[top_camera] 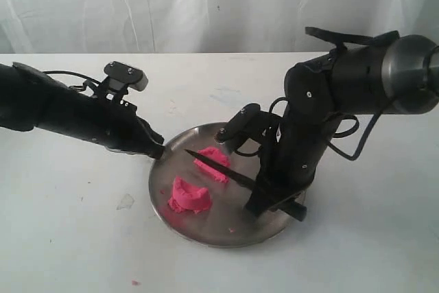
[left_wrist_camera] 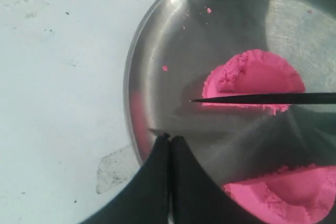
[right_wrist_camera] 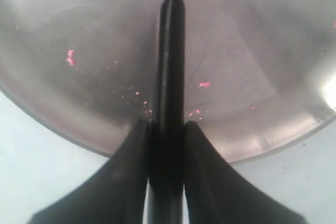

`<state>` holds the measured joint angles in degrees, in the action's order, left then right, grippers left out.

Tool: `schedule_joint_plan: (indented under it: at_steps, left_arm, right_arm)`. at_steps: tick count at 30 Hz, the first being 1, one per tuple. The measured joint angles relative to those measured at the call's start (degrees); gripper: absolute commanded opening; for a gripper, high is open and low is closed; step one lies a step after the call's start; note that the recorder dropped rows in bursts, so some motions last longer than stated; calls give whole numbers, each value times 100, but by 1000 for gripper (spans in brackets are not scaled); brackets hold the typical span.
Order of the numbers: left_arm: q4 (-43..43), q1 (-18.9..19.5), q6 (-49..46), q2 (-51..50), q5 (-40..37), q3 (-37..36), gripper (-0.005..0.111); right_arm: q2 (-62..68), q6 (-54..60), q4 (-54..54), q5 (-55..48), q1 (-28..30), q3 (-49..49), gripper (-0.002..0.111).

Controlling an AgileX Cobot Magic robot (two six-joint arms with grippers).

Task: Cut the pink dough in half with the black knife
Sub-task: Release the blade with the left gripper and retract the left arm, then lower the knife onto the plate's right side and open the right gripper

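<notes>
The pink dough [top_camera: 190, 195] lies in two chunks on the steel plate [top_camera: 206, 233]: one at 8 o'clock, the other [top_camera: 212, 165] near centre. It looks soft, light, crumbly; likely to smear under pressure. The black knife [top_camera: 219, 169] hangs over the central chunk, handle clamped in the right gripper [right_wrist_camera: 167, 129] at 4 o'clock. The left gripper [left_wrist_camera: 169, 139], fingers together, hovers over the plate rim at 10 o'clock.
</notes>
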<state>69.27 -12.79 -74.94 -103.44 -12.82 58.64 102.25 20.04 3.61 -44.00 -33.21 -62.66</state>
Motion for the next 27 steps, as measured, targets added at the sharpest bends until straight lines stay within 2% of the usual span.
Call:
schedule_joint_plan:
  at_steps: [6, 8, 11, 16, 19, 21, 27]
  left_arm:
    - [-12, 352, 137, 535, -194, -154, 0]
    - [-12, 551, 146, 907, -489, -157, 0]
    - [-12, 653, 212, 1340, -741, -167, 0]
    - [-21, 675, 565, 2660, -833, -359, 0]
    - [-21, 675, 893, 3451, -431, -803, 0]
    - [-8, 675, 1071, 4028, -150, -1196, 0]
    - [194, 675, 1319, 5581, 106, -2139, 0]
  right_arm:
    - [-320, 0, 478, 59, 0, 0, 0]
    - [-536, -51, 682, 199, 0, 0, 0]
    - [-745, -308, 762, 431, 12, 15, 0]
    - [-1145, -649, 1979, 1474, 655, 812, 0]
    - [-1145, 39, 3043, 1670, 944, 1207, 0]
    - [-1145, 791, 4162, 1731, 1069, 1344, 0]
    - [-643, 1760, 5608, 1535, 1327, 1533, 0]
